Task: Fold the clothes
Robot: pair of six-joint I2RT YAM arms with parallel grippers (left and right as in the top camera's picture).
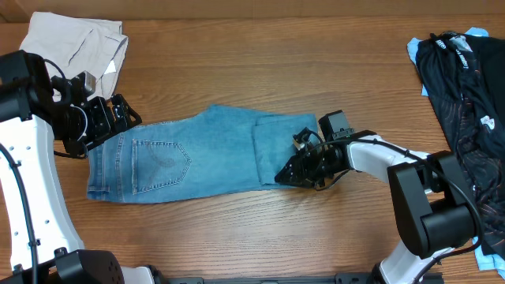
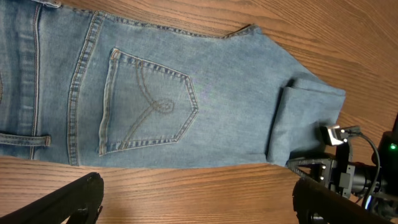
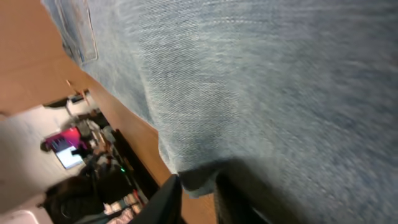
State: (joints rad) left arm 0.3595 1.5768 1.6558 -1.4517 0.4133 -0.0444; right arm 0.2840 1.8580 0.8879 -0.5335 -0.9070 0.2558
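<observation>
**Item 1: jeans (image 1: 197,154).** Light blue denim, lying flat across the middle of the desk (image 1: 237,237), lengthwise from left to right. The waistband end points to the left edge. One stitched back pocket (image 2: 146,102) faces up, with a belt loop (image 2: 25,138) just beside the waistband. At the end toward the right edge, the legs are turned back over themselves in a short folded flap (image 1: 284,146).

**Item 2: my left gripper (image 1: 126,114).** Released, with the jaws spread wide. It is above the waistband end of the jeans, on the side toward the far edge, and holds nothing.

**Item 3: my right gripper (image 1: 282,175).** Low at the corner of the folded flap, on the side toward the front edge. In the wrist view my fingers (image 3: 165,199) stand close together with the fold's edge right at their tips. I cannot tell whether the denim is pinched or only touched.

**Item 4: beige garment (image 1: 75,43).** Crumpled at the far left corner of the desk, well apart from the jeans.

**Item 5: dark garment (image 1: 461,102).** Heaped along the right edge, with a bit of blue cloth (image 1: 416,51) showing beneath it.
</observation>
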